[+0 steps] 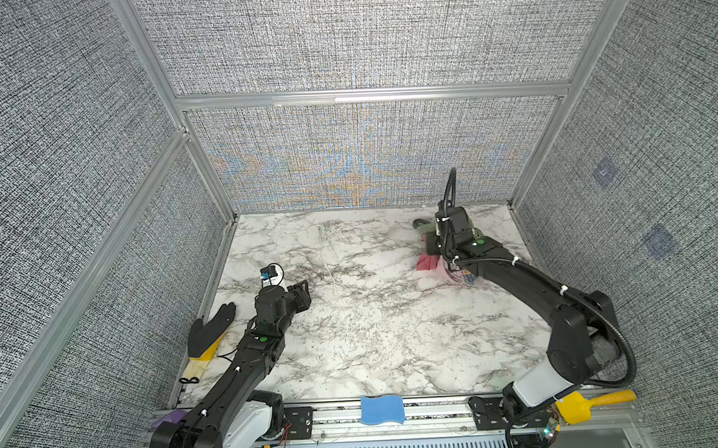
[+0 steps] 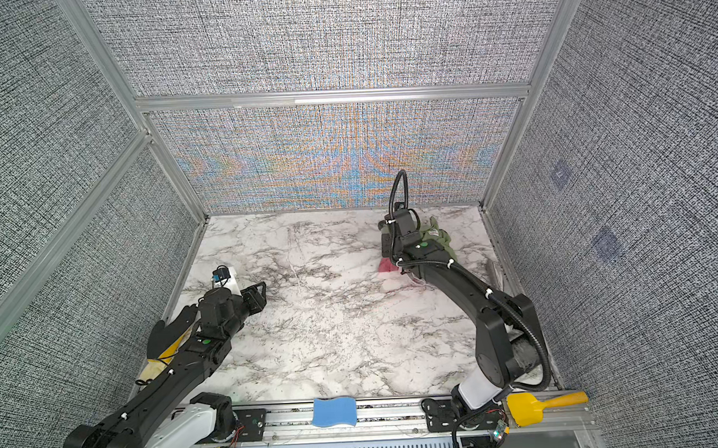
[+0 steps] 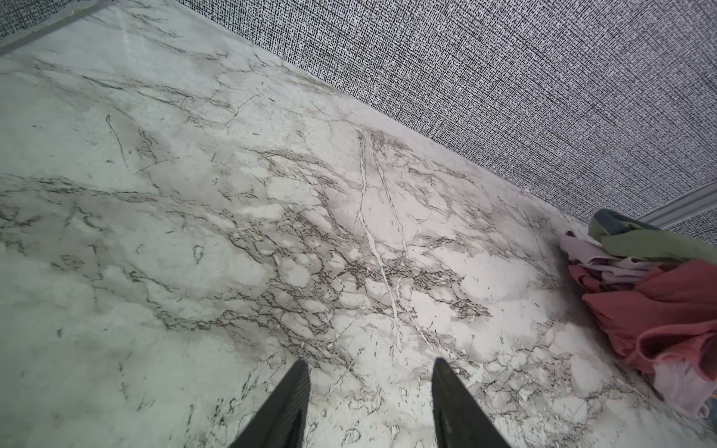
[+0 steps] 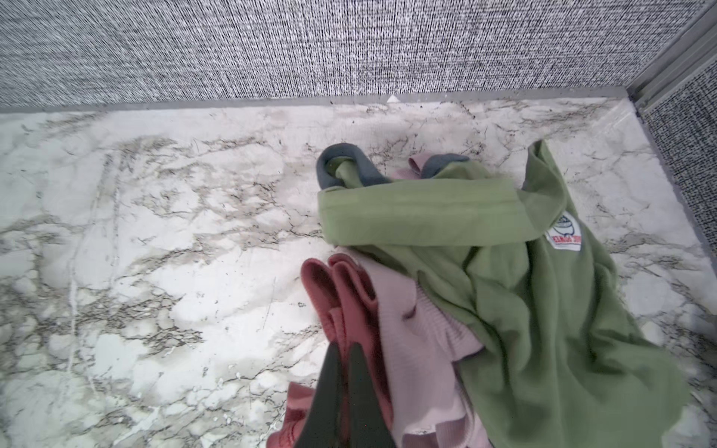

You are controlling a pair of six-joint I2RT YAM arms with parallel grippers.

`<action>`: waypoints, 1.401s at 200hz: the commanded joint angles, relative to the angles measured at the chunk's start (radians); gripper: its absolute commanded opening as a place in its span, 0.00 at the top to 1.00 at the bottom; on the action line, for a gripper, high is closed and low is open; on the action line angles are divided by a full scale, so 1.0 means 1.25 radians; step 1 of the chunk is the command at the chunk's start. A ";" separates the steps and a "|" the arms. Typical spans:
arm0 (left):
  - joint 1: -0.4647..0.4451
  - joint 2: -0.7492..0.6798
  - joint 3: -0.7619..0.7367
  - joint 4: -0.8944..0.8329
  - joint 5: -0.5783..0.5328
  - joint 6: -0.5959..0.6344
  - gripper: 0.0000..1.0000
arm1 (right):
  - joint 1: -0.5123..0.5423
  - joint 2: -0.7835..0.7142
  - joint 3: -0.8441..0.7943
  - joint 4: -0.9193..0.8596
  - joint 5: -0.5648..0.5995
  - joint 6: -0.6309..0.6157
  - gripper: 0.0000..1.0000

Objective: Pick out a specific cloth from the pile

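At edge of heap of soft clothes [image 4: 523, 310], near far right corner of marble-patterned table [image 4: 155, 252], dusty rose-red soft cloth [image 4: 349, 294] is found. Its fold is pinched by closed right gripper [image 4: 343, 351], probably for pulling free. Well apart, left gripper [image 3: 370, 368] is seen half open, empty.

the cloth [image 4: 349, 287] lies in the right claw [image 4: 344, 347], at the edge of the pile [image 4: 543, 310]; the pile spreads ahead of that claw on the bench [image 4: 155, 232], well apart from the left claw [image 3: 370, 366].
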 commanded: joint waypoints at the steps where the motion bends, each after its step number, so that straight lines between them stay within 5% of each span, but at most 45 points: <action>1: 0.001 -0.007 0.005 -0.002 -0.012 0.000 0.47 | -0.026 -0.030 0.011 0.016 -0.033 0.000 1.00; 160: 0.001 -0.069 0.030 -0.057 -0.006 0.041 0.47 | -0.121 -0.091 0.237 -0.055 -0.182 0.001 1.00; 280: 0.000 -0.079 0.161 -0.164 -0.012 0.092 0.46 | -0.085 -0.080 0.512 -0.116 -0.539 0.017 1.00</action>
